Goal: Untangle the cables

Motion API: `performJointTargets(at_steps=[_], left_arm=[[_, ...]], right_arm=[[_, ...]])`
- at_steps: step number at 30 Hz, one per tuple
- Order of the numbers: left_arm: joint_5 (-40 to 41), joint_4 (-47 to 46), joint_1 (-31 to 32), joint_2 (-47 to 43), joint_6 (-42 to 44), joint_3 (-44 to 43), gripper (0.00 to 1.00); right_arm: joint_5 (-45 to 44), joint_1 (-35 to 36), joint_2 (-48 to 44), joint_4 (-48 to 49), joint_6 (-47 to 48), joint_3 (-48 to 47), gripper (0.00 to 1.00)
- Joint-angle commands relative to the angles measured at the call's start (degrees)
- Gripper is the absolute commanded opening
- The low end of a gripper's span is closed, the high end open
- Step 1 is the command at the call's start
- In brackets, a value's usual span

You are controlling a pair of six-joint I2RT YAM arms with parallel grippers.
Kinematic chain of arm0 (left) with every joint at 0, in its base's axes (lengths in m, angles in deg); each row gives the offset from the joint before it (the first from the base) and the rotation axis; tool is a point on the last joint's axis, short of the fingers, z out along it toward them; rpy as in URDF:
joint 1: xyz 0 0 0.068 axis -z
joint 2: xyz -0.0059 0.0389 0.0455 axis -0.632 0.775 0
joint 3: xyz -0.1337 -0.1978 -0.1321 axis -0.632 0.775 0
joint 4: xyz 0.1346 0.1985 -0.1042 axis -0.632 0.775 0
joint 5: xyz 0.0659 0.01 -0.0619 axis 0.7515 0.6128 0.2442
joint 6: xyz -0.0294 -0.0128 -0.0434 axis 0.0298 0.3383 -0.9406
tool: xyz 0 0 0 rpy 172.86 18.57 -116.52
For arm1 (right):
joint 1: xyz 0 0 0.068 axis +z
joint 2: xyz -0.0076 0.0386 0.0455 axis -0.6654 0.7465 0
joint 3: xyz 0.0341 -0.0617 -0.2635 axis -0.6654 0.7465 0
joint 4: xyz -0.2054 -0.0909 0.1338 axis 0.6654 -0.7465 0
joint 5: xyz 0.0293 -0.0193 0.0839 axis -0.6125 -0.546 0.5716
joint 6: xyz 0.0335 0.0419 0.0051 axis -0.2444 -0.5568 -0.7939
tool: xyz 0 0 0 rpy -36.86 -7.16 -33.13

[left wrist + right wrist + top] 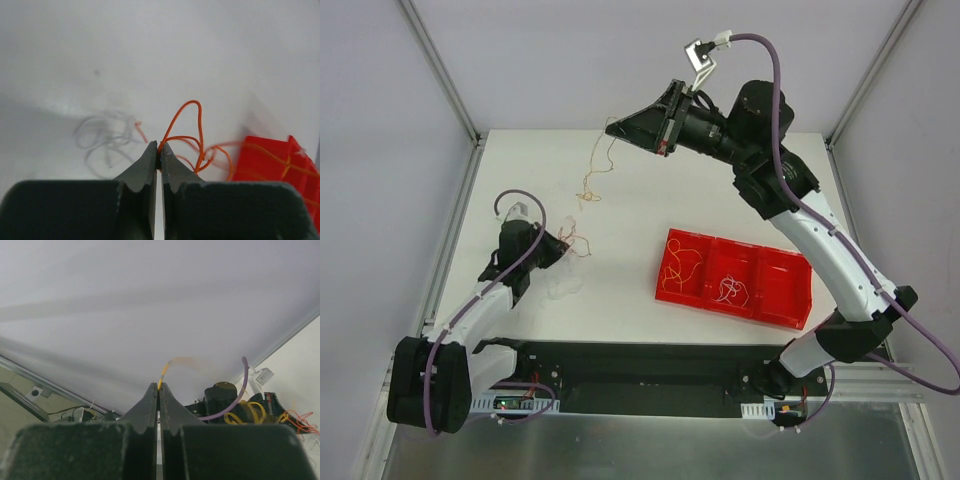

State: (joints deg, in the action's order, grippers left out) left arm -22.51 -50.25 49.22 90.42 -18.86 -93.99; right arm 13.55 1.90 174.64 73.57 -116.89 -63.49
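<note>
- Currently we list the left gripper (159, 150): its dark jaws are pressed together on a thin orange curly wire (193, 120), low over the white table top (620, 310).
- Right gripper (159, 388): its jaws are closed too, with a fine yellow-orange strand (164, 371) pinched at the very tips. It is raised high over the far side of the table.
- Small tangle of orange and reddish-brown curly wires (577, 244): it sits left of centre, just beside the left fingertips. From above, the raised strand hangs down towards it, but we cannot tell whether the two join.
- Pale white squiggle of wire (106, 132): it lies loose on the table near the left gripper, apart from the orange loops.
- Red plastic three-compartment tray (800, 318): it sits right of centre, with orange-yellow strands in its left compartment and white and reddish ones in the middle.
- Risk, as we judge it: both holds are at the jaw tips on very thin wire, so a firm pull apart could slip one strand free.
- Further risk: if the strands are knotted, pulling could cinch the tangle tighter or drag the white squiggle along.
</note>
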Motion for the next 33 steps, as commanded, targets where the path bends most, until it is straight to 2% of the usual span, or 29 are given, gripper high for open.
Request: performJointTargets(at_steps=[1, 6, 9, 16, 22, 24, 27, 28, 33], left_arm=[[4.8, 10.9, -4.1, -4.0, -0.5, 4.4, 0.00], [9.6, 16.0, -4.2, -9.2, 1.4, 4.4, 0.00], [8.8, 17.5, -4.4, -9.7, 2.5, 2.5, 0.00], [-0.5, 21.9, -4.4, -9.3, 8.3, -7.6, 0.01], [-9.3, 24.2, -4.4, -8.3, 13.9, -12.1, 0.21], [-11.3, 24.8, -4.4, -8.7, 14.4, -12.3, 0.32], [-12.8, 26.5, -4.4, -10.1, 13.7, -12.1, 0.55], [-13.0, 27.0, -4.4, -10.7, 13.5, -12.1, 0.59], [-14.8, 29.3, -4.4, -12.9, 15.0, -14.1, 0.64]], right_arm=[[-0.8, -1.4, -4.2, -3.1, 4.3, -2.4, 0.00], [-3.1, -4.5, -10.1, -5.0, 6.9, 1.9, 0.01], [-5.0, -5.5, -14.4, -10.0, 12.3, 4.3, 0.00], [-12.2, -5.6, -28.0, -13.4, 19.2, 31.0, 0.00], [-13.4, -5.6, -31.4, -11.1, 22.8, 44.1, 0.00], [-13.8, -5.6, -31.3, -10.2, 23.5, 47.0, 0.00], [-15.4, -5.6, -30.9, -7.9, 23.3, 52.1, 0.00], [-16.6, -5.6, -30.7, -7.4, 23.3, 53.4, 0.00], [-23.9, -5.6, -30.2, -5.3, 24.5, 60.5, 0.00]])
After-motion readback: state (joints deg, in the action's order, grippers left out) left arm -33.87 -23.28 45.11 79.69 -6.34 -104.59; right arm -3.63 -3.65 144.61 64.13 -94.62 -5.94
